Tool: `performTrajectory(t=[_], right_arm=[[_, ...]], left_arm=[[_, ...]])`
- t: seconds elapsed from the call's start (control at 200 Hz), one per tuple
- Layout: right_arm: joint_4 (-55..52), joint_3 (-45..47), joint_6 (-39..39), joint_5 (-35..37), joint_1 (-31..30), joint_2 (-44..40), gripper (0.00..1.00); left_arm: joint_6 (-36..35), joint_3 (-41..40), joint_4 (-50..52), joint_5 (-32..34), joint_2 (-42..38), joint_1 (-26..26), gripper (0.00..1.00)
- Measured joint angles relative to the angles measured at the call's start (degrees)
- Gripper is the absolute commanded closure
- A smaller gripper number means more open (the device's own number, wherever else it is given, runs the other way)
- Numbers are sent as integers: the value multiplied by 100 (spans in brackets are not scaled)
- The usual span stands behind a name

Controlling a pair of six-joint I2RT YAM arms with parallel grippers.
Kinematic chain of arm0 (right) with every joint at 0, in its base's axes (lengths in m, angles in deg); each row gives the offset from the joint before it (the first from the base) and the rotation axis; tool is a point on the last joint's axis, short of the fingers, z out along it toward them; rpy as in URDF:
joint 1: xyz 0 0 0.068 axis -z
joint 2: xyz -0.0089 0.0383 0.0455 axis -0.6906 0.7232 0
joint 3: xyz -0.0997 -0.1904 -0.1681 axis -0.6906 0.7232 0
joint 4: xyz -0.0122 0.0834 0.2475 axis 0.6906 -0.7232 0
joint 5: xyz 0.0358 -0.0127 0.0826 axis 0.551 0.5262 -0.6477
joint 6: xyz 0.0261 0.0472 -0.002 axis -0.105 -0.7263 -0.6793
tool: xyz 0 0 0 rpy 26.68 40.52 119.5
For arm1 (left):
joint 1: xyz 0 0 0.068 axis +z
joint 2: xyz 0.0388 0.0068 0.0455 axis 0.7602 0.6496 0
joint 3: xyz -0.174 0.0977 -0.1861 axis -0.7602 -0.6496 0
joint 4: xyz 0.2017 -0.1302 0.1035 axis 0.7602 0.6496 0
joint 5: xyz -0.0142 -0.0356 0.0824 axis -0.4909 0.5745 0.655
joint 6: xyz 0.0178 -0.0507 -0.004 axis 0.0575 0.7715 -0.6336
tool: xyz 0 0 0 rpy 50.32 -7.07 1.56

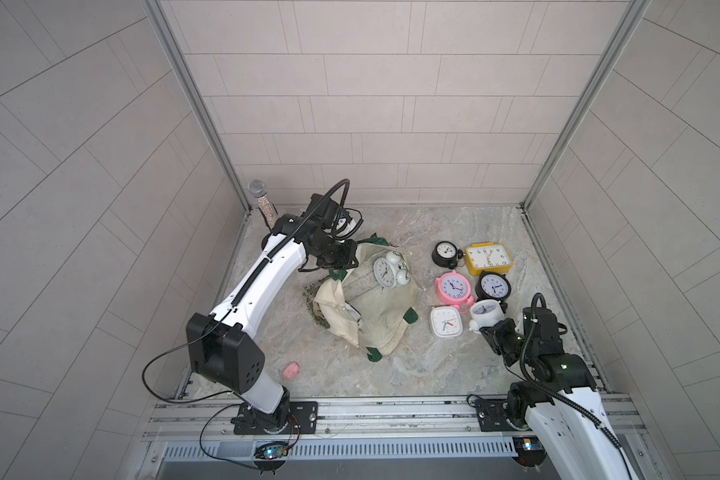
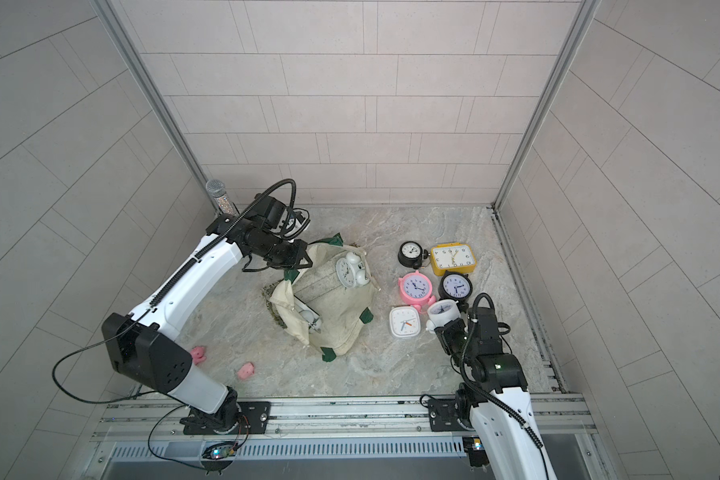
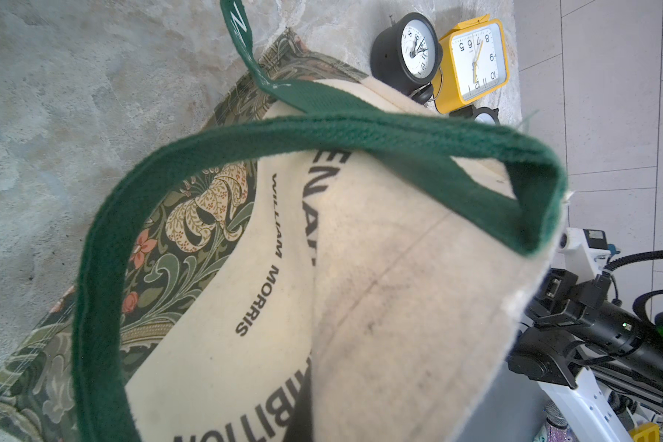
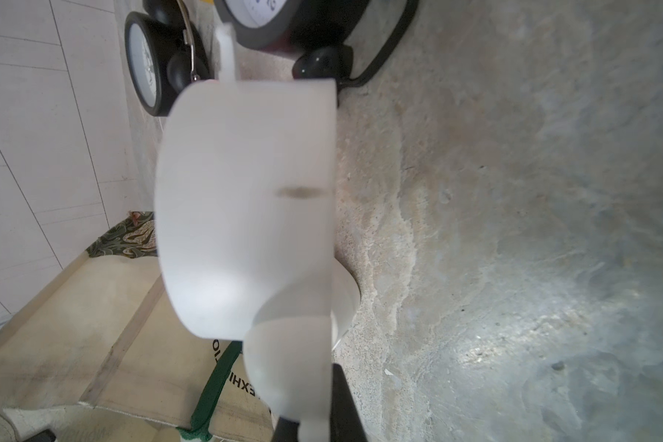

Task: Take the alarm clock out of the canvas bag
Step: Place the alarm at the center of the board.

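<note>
Left gripper (image 1: 352, 255), clamped on the canvas bag (image 1: 375, 320) rim, likely holds its mouth open; a twin-bell clock (image 1: 389, 272) lies atop it. Right of the bag, right gripper (image 1: 484, 328) pinches the white alarm clock (image 1: 486, 311), apparently parking it beside other clocks (image 1: 454, 287).

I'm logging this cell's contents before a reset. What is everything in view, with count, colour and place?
canvas bag: 1, cream with green straps, slumped mid-table.
twin-bell clock: 1, white, lying on the bag's cloth.
small black clock: 1, black, right of bag, far side.
yellow clock: 1, yellow, beside it.
pink clock: 1, pink, right of bag.
large black clock: 1, black, beside the pink one.
square clock: 1, white, near side.
white round clock: 1, white, in right pincer.
lumps: 2, pink, front left of table.
microphone: 1, silver, glittery handle, back left corner.
table: 1, grey-beige marbled.
left pincer: 1, black, shut on the bag's edge.
right pincer: 1, black, shut on the white round clock.
</note>
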Motion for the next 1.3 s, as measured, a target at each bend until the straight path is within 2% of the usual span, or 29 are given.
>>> performTrajectory(t=[0.355,0.555,0.826,1.146,1.301], right_arm=[[186,490,-511,-160,205,-81,100],[726,811,-852,-378,323,-153,100],[1353,1178,-933,-476,667,-146,100],[2140,1220,-584,-678,1115,831,100],[2570,1161,-372,-802,1333,1449,90]], left_arm=[[0,0,0,0,2,-2,100],[0,0,0,0,2,-2,100],[0,0,0,-2,2,-2,100],[0,0,0,-4,2,-2,100],[0,0,2,7,2,-7,100]])
